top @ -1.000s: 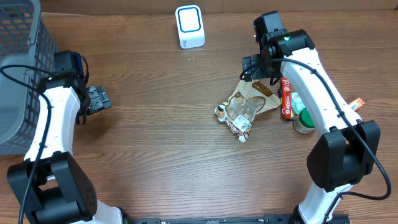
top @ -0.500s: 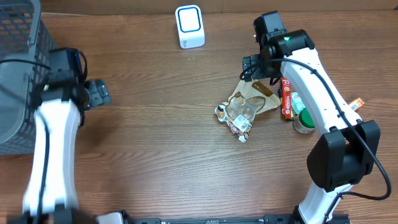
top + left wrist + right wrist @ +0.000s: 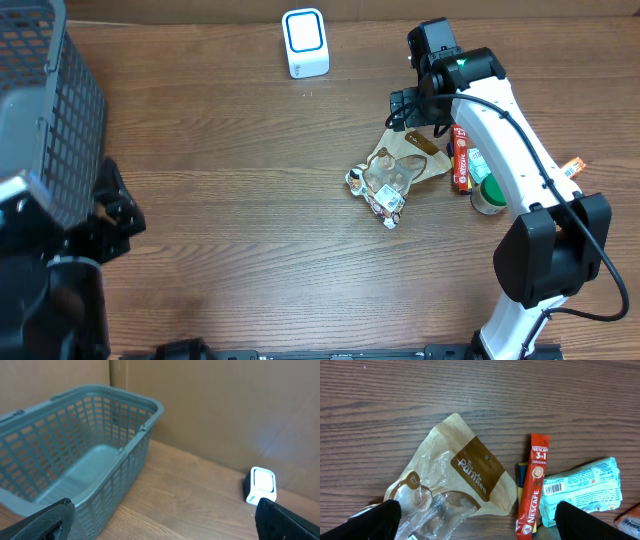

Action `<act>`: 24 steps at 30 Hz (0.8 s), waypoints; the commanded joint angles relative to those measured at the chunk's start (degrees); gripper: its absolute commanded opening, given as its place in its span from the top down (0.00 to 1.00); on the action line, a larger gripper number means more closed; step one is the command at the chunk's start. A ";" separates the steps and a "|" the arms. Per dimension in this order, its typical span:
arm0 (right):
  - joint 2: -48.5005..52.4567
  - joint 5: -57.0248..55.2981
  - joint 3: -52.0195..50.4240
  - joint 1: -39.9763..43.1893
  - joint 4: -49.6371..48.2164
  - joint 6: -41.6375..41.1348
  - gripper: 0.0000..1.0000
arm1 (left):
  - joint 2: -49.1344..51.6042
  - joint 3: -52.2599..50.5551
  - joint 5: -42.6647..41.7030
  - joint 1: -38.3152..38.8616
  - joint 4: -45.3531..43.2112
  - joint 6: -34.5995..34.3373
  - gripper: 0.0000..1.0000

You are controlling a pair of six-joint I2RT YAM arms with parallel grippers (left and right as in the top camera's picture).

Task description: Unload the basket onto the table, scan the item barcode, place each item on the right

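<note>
Right claw (image 3: 481, 522) hung spread above a brown pouch (image 3: 470, 466) on the worktop (image 3: 420, 390); left claw (image 3: 165, 527), also spread, faced a basket (image 3: 100, 420)

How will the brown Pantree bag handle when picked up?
The bag is probably floppy: it looks like thin paper with a crumpled clear window, so it should sag from a pinch. It is likely light, since it lies nearly flat. The film may be slippery, so the paper edge looks the safer grip.
</note>
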State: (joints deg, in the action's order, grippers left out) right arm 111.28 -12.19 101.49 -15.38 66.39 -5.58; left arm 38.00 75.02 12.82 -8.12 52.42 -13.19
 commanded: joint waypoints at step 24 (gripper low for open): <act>-0.48 0.31 -0.17 -0.02 -0.28 -0.42 0.00 | -37.75 -59.84 -17.38 -0.07 -64.35 -0.15 0.00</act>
State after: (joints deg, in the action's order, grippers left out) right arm 111.28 -11.97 101.49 -15.38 66.37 -5.74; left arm 1.63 20.91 1.17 -8.12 -5.87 -12.93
